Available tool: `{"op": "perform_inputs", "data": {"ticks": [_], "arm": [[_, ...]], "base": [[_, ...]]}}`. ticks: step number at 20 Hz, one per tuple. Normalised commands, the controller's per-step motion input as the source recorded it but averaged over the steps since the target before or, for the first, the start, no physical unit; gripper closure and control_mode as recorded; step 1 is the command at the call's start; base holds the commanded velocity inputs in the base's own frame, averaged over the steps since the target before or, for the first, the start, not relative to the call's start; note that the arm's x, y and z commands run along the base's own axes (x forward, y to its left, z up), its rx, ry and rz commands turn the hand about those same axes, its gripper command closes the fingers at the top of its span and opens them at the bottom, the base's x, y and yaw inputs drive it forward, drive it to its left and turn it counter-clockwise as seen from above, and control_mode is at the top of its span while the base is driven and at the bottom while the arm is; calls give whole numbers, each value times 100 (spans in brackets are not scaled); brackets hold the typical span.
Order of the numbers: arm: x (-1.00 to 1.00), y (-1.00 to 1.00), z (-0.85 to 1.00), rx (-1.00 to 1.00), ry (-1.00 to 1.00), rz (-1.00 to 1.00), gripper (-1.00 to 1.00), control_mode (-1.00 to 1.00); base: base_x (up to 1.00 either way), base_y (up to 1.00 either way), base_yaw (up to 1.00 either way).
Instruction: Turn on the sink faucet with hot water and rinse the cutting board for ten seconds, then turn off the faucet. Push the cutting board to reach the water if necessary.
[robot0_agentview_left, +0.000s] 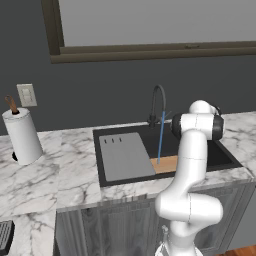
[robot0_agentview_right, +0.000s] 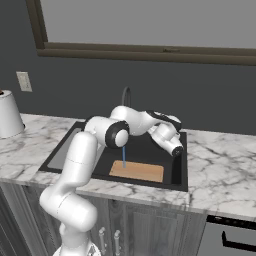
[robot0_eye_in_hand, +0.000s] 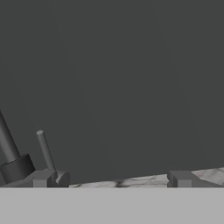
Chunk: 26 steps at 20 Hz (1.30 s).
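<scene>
Blue water: running from faucet onto cutting board.
Gripper: released, empty, beside faucet handle.
Advice: hold off until rinse completes, then nudge handle shut.

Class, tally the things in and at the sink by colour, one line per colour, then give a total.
Black: 2, the sink and the sink faucet
Grey: 1, the slotted panel
Tan: 1, the cutting board
Pale blue: 1, the water
Total: 5

You're looking at a glossy white arm built of rounded, tubular links, with dark grey bands and caps at its joints. Your gripper ends in two small, blocky dark grey fingertips.
</scene>
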Motion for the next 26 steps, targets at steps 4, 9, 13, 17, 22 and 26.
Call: {"op": "perform_inputs", "data": {"ticks": [4, 9, 13, 17, 22, 26], "arm": [[0, 0, 0, 0, 0, 0, -100, -100], [0, 0, 0, 0, 0, 0, -100, -100], [0, 0, 0, 0, 0, 0, -100, -100], [0, 0, 0, 0, 0, 0, -100, -100], [0, 0, 0, 0, 0, 0, -100, -100], [0, 0, 0, 0, 0, 0, -100, -100]], "base": [[0, 0, 0], [0, 0, 0], [0, 0, 0], [0, 0, 0], [0, 0, 0], [0, 0, 0]]}}
